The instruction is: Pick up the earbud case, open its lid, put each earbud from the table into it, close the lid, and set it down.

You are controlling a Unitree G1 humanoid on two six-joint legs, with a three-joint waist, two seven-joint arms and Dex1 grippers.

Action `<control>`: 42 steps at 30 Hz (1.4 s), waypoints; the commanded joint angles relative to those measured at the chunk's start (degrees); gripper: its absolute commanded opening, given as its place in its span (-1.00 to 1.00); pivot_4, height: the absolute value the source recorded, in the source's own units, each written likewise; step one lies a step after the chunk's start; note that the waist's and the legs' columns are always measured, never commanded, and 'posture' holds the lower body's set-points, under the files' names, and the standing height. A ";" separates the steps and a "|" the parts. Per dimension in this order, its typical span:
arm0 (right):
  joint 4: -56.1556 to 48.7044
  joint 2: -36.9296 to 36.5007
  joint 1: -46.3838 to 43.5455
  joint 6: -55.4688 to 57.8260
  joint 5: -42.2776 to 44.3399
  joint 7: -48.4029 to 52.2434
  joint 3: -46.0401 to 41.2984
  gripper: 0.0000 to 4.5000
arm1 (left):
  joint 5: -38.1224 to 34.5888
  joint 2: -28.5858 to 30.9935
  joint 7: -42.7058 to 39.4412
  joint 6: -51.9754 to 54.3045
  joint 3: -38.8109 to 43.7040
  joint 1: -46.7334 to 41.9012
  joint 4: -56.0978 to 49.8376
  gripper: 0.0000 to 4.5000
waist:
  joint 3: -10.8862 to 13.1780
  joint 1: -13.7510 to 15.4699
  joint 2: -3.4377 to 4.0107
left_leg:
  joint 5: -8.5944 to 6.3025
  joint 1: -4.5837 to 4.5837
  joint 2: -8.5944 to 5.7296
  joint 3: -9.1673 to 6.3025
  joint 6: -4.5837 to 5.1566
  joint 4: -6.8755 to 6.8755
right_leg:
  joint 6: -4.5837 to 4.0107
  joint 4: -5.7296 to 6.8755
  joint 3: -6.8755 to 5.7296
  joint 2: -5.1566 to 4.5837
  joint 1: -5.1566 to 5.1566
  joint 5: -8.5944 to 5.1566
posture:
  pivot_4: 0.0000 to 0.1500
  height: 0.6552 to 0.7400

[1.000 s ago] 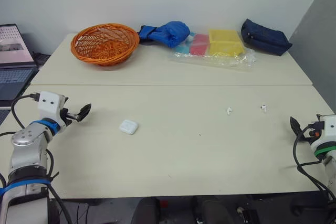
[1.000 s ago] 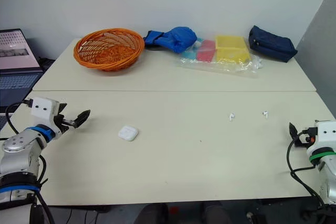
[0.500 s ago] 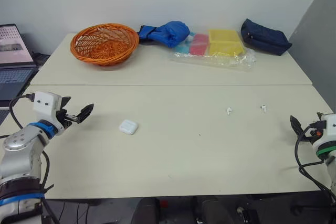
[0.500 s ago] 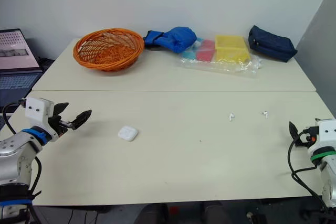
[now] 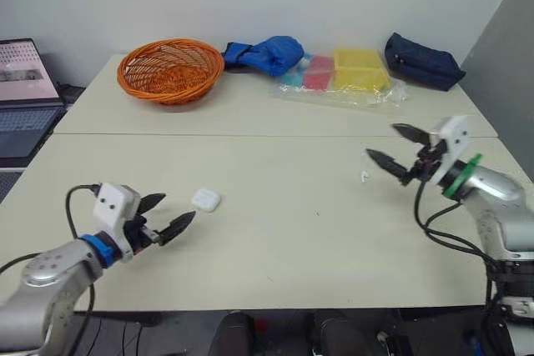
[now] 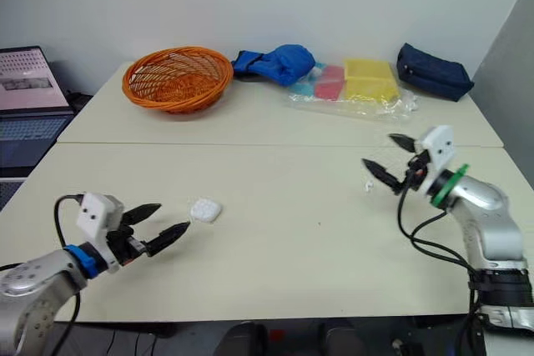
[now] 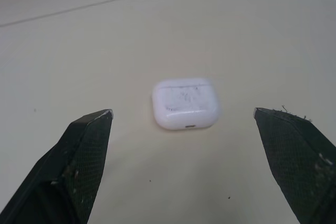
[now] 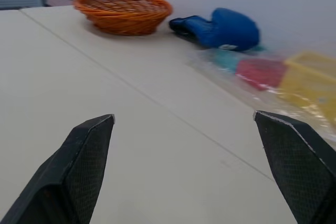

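Observation:
The white earbud case [image 5: 205, 199] lies shut on the near table, left of centre. My left gripper [image 5: 171, 214] is open just short of it, on the front-left side. In the left wrist view the case [image 7: 185, 103] sits ahead, between the spread fingers [image 7: 84, 156], untouched. One white earbud [image 5: 364, 177] lies on the table right of centre. My right gripper [image 5: 382, 142] is open and hovers above and slightly behind that earbud, holding nothing. The spot where the second earbud lay is hidden behind the right gripper's body.
On the far table stand an orange wicker basket [image 5: 170, 69], a blue bag [image 5: 265, 52], plastic-wrapped coloured boxes [image 5: 359, 68] and a navy pouch [image 5: 421, 60]. A laptop [image 5: 25, 93] is off the left edge. A seam [image 5: 250, 134] divides the two tables.
My left gripper has moved right and forward, up close to the case. My right gripper has swung from the table's right front edge inward, over the earbuds. The camera shifted slightly.

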 commanded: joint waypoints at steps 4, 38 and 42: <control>-9.27 0.40 -3.37 6.99 4.92 7.84 6.61 0.97 | 5.12 -4.90 3.72 -3.91 -5.92 -2.60 2.28 1.00 | -0.03 0.05 -0.05 | 0.00 -0.23 0.01 -0.14 0.00 0.01 | 0.36 -0.02 -0.06 0.00 -0.13 0.11 | 1.00 1.00; -14.32 0.32 -9.21 16.51 8.03 9.20 7.09 1.00 | 18.20 -6.06 -0.37 -27.29 -12.49 -13.66 21.90 0.24 | -0.04 0.24 -0.03 | -0.01 -0.36 -0.04 -0.25 0.00 0.31 | 0.31 0.01 -0.20 -0.16 -0.09 0.05 | 1.00 1.00; -12.21 3.52 -13.77 28.87 17.11 2.81 2.99 1.00 | 24.91 -0.72 -5.20 -49.77 -16.21 -29.59 28.77 0.24 | 0.05 0.43 -0.12 | 0.00 -0.52 -0.01 -0.23 0.00 0.38 | 0.13 0.02 -0.19 -0.16 -0.17 0.05 | 1.00 1.00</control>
